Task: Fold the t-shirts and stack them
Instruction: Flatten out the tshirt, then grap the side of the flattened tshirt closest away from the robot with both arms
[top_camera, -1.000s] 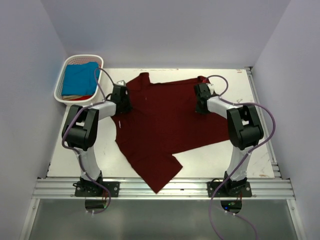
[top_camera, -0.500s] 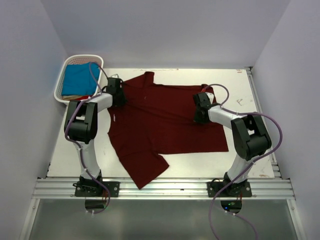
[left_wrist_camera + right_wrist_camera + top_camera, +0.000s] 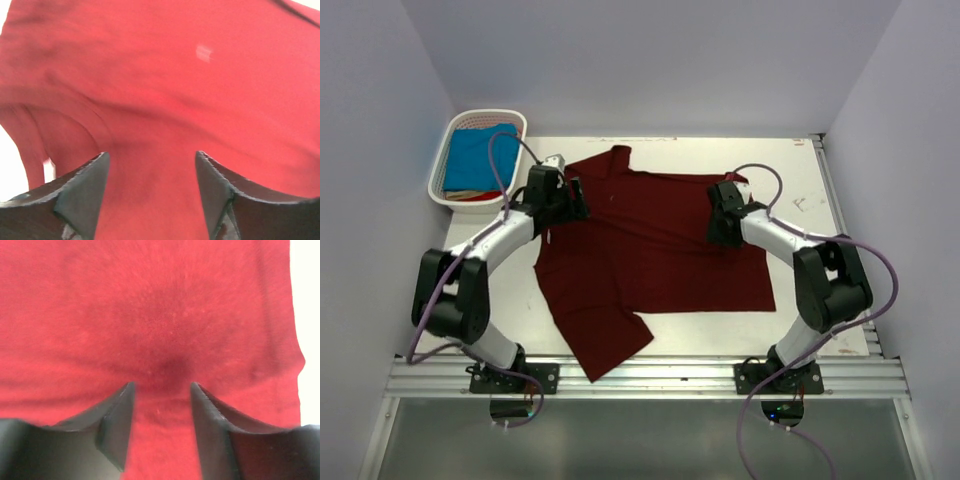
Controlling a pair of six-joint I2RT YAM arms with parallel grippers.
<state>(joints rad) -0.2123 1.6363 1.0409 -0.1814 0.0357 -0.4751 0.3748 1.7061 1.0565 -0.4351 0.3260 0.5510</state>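
A dark maroon t-shirt (image 3: 650, 250) lies spread on the white table (image 3: 800, 180), one sleeve trailing toward the near edge. My left gripper (image 3: 572, 197) hovers over its far left part, jaws open, only maroon cloth (image 3: 165, 90) below the gap (image 3: 151, 155). Over the shirt's far right part sits my right gripper (image 3: 720, 226). It is open too, with flat cloth (image 3: 150, 315) between its fingertips (image 3: 161, 385) and nothing pinched. A turquoise t-shirt (image 3: 478, 155) rests in the basket.
The white slatted basket (image 3: 437, 178) stands at the table's far left corner, holding other cloth under the turquoise shirt. Grey walls close in the table on three sides. A metal rail (image 3: 650, 375) runs along the near edge by the arm bases.
Both grippers, shut on the maroon shirt a second ago, have opened and let it go. The shirt has shifted left and lies flatter; the left arm's elbow swung outward.
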